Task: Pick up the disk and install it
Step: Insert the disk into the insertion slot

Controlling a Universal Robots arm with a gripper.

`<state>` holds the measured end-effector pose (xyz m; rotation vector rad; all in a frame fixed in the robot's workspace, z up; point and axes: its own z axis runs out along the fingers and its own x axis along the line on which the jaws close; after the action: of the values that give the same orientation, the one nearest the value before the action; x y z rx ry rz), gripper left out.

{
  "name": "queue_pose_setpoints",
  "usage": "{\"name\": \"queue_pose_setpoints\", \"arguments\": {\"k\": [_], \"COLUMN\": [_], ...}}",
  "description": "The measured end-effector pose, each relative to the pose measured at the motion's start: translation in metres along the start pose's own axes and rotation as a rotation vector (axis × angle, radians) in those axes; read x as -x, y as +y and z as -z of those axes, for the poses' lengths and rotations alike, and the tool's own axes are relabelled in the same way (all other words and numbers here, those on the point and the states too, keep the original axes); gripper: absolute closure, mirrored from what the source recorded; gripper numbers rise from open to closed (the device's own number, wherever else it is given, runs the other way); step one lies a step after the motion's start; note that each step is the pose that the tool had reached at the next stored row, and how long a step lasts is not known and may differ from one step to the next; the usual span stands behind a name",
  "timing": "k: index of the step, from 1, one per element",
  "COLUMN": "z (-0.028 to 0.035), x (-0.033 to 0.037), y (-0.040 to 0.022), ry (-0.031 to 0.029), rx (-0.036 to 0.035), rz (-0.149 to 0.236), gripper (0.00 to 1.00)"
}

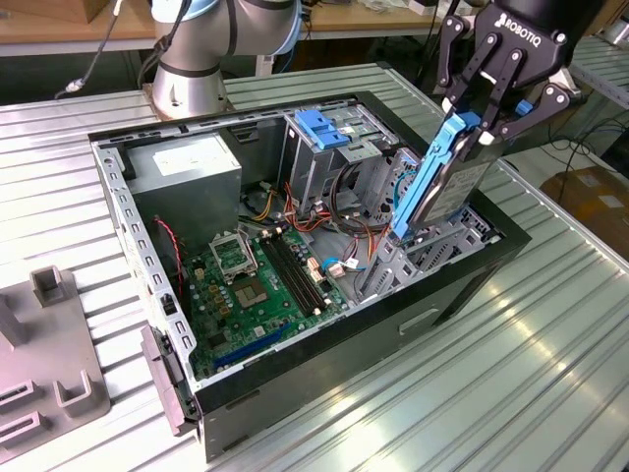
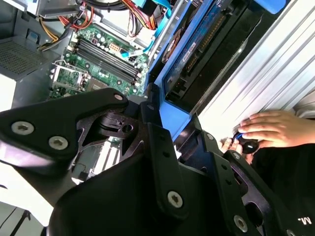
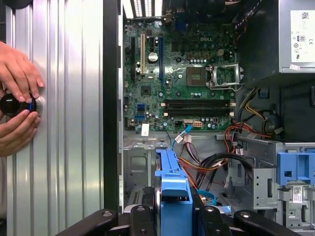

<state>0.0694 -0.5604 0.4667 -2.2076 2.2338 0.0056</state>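
— What is lying under the tool (image 1: pixel 482 123)?
— A ribbed metal surface (image 1: pixel 550 374) is spreading out below it and away on every side. Pale light is glinting off the grooves.
— And behind the tool?
— A wood-coloured bench (image 1: pixel 59 31) is running along the back, well apart from it.
— Anything beside it?
— A brown cardboard box (image 1: pixel 595 202) is sitting beyond the surface's edge, lower than the tool, and dark cables (image 1: pixel 580 147) are trailing just above the box.
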Motion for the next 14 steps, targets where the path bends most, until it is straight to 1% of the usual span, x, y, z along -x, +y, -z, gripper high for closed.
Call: {"name": "queue_pose_setpoints", "arguments": {"k": [1,3,4,7,14], "z": [-0.0021,-0.008,-0.0094,-0.0117,-0.0129], "x": [0.0,-0.0003,-0.0007,-0.0008,-0.0028], "y": [-0.0002,-0.0003,-0.0004,-0.0007,-0.0012], "ry": [0.0,-0.0003,-0.0001,0.0,-0.0001], "rx": [0.0,-0.0002,-0.0003,-0.0002,-0.0002], "rz": [-0.003,-0.027,-0.031,-0.033,-0.022], "gripper": [0.63,0.63,0.63,0.63,0.63]}}
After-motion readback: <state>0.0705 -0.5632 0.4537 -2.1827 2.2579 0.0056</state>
